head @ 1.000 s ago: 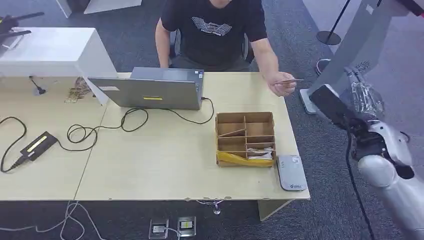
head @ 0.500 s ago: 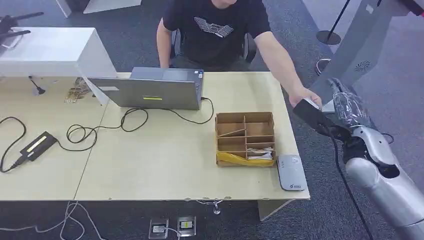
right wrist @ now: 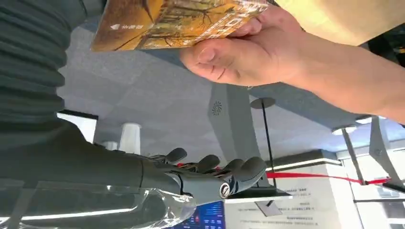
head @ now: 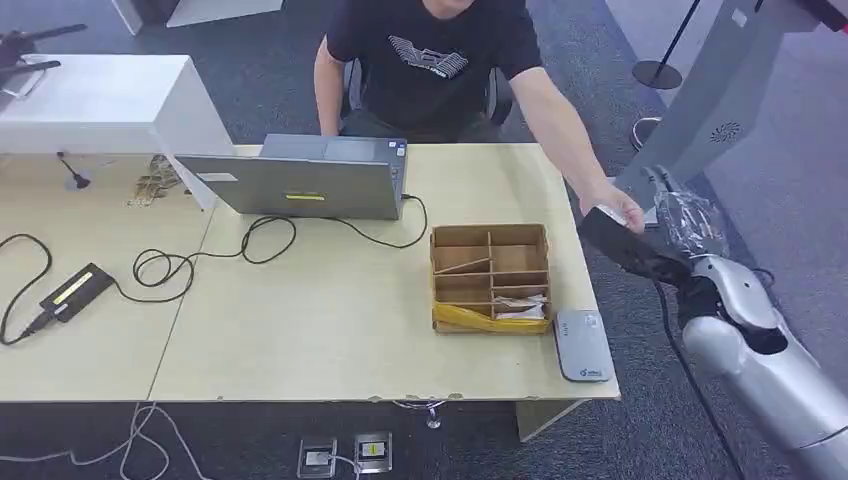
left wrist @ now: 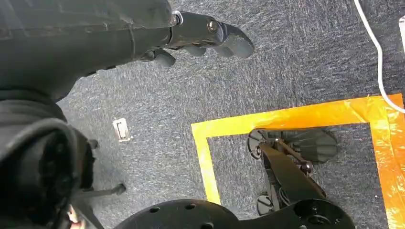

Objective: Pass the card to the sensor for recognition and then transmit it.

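The card (right wrist: 176,21), printed orange and brown, is pinched in a person's hand (right wrist: 248,52) just above my right hand's palm. My right hand (right wrist: 210,176) has its fingers stretched out, apart from the card, gripping nothing. In the head view that hand (head: 640,245) hovers off the table's right edge, where the person's hand (head: 612,205) meets it. The grey card sensor (head: 583,344) lies flat at the table's front right corner. My left hand (left wrist: 205,36) hangs over the carpet, holding nothing.
A cardboard divider box (head: 490,277) stands just left of the sensor. A laptop (head: 300,180) sits at the table's back, with black cables and a power brick (head: 75,290) to the left. The person sits behind the table. A white stand (head: 700,110) rises at the left.
The person's arm has stretched from the table's back edge out to my right hand with the card. My right hand has moved in toward the table's right edge.
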